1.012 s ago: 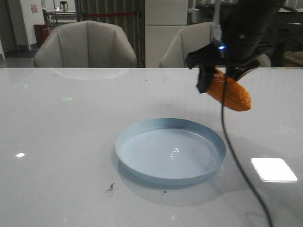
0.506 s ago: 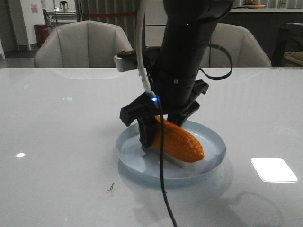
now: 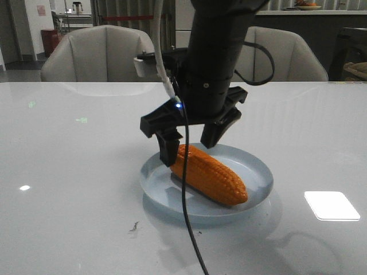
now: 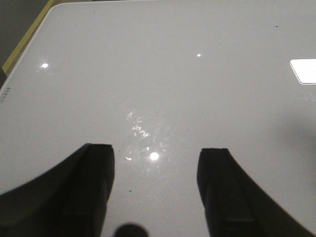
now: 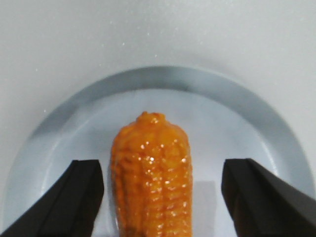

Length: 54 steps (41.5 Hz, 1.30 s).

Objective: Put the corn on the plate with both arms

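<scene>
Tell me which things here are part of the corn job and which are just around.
Part of the job:
corn
plate
right gripper, open over the corn
left gripper, open

Just around:
table
chairs

Right gripper straddles corn; table around plate bare

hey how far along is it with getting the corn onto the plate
Nearly done. The corn lies inside the plate. The right hand is open, its fingers either side of the cob and clear of it. The left hand is open over bare table. What's left: lifting the right arm away.
</scene>
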Each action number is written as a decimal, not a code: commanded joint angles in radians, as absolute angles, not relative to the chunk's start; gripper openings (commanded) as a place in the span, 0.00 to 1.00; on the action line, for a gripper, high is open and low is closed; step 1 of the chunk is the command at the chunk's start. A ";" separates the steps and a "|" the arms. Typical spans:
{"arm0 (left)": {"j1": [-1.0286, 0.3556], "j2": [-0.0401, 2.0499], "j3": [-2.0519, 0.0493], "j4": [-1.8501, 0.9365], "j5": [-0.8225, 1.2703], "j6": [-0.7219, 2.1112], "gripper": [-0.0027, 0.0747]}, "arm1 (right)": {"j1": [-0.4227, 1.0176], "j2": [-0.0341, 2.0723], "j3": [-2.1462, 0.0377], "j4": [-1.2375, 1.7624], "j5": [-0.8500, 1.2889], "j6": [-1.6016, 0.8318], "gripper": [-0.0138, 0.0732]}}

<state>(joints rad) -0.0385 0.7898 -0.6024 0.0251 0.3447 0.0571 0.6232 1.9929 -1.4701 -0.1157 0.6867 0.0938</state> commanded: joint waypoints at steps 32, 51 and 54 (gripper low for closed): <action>-0.037 0.793 -0.632 0.028 0.267 0.048 0.61 | 0.114 1.051 -1.100 -0.102 0.699 0.130 0.85; -0.037 0.812 -0.632 0.028 0.267 0.048 0.61 | 0.038 0.750 -0.807 -0.080 0.707 0.130 0.85; -0.037 0.812 -0.632 0.028 0.267 0.048 0.60 | 0.038 0.748 -0.800 -0.079 0.710 0.130 0.85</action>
<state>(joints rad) -0.0385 0.8151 -0.6024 0.0283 0.3447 0.0565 0.0438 0.7583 -0.7816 -0.0787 0.7768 0.1307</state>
